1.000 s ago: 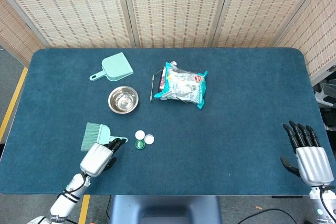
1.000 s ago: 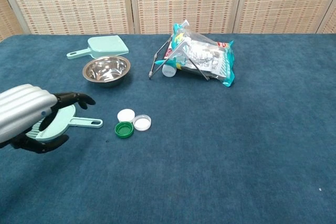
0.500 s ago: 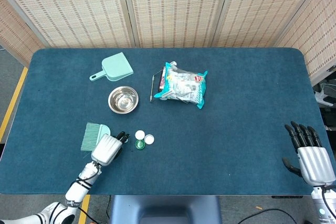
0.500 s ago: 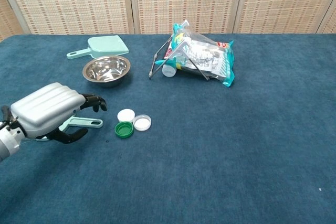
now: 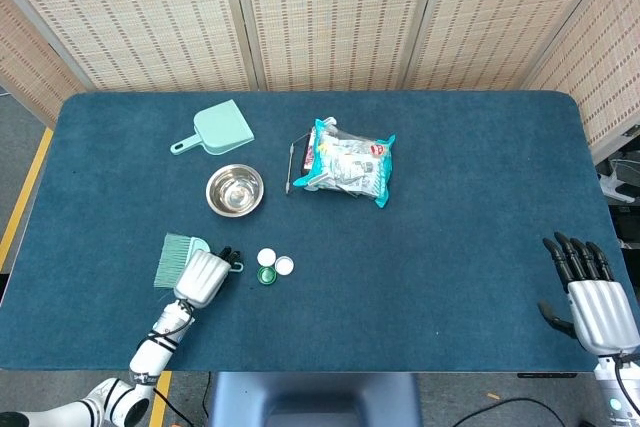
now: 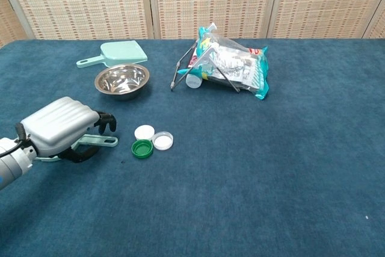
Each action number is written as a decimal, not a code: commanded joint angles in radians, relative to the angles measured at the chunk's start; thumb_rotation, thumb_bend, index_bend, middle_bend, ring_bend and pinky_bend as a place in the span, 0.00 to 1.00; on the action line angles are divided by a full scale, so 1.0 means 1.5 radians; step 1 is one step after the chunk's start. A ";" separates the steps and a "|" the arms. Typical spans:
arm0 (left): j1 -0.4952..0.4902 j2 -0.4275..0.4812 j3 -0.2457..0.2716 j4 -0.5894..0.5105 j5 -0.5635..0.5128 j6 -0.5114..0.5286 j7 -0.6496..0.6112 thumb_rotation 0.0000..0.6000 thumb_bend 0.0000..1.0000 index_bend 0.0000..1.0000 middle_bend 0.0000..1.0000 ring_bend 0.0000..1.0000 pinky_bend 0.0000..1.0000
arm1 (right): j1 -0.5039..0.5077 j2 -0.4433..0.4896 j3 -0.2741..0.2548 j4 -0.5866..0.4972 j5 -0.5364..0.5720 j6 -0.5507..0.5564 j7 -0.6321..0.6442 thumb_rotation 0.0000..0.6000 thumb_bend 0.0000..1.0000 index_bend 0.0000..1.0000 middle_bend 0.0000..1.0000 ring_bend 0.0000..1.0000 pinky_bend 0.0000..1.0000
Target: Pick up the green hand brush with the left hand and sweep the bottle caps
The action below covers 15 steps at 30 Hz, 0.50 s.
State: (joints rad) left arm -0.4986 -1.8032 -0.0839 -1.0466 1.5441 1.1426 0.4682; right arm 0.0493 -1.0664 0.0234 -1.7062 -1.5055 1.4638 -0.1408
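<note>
My left hand sits over green hand brush handle, fingers curling around it; firm grip not confirmable. Bottle caps just beyond fingertips, within sweep reach. Right hand spread, idle, well apart

- My left hand sits at lower left; the bottle caps lie just right of it.
- Above them, the steel bowl and dustpan crowd the upper left.
- Bare table spreads rightward below the snack bag.
</note>
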 commanded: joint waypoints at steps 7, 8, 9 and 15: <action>-0.003 -0.005 0.002 0.012 -0.015 -0.004 0.013 1.00 0.39 0.42 0.50 0.79 0.98 | -0.001 0.002 0.001 -0.002 0.000 0.002 0.002 1.00 0.21 0.00 0.00 0.00 0.00; -0.003 -0.005 0.001 0.011 -0.018 -0.004 0.013 1.00 0.39 0.44 0.52 0.80 0.99 | -0.002 0.002 0.001 -0.002 0.000 0.003 0.002 1.00 0.21 0.00 0.00 0.00 0.00; -0.003 -0.006 0.001 0.010 -0.020 -0.004 0.012 1.00 0.39 0.49 0.57 0.82 1.00 | -0.002 0.002 0.001 -0.003 0.000 0.004 0.003 1.00 0.21 0.00 0.00 0.00 0.00; 0.000 -0.012 0.007 0.010 0.007 0.052 -0.055 1.00 0.49 0.65 0.73 0.85 1.00 | -0.001 0.003 -0.001 -0.002 -0.001 0.000 0.003 1.00 0.21 0.00 0.00 0.00 0.00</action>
State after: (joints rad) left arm -0.5013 -1.8185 -0.0782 -1.0259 1.5274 1.1734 0.4760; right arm 0.0470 -1.0622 0.0227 -1.7097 -1.5067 1.4634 -0.1360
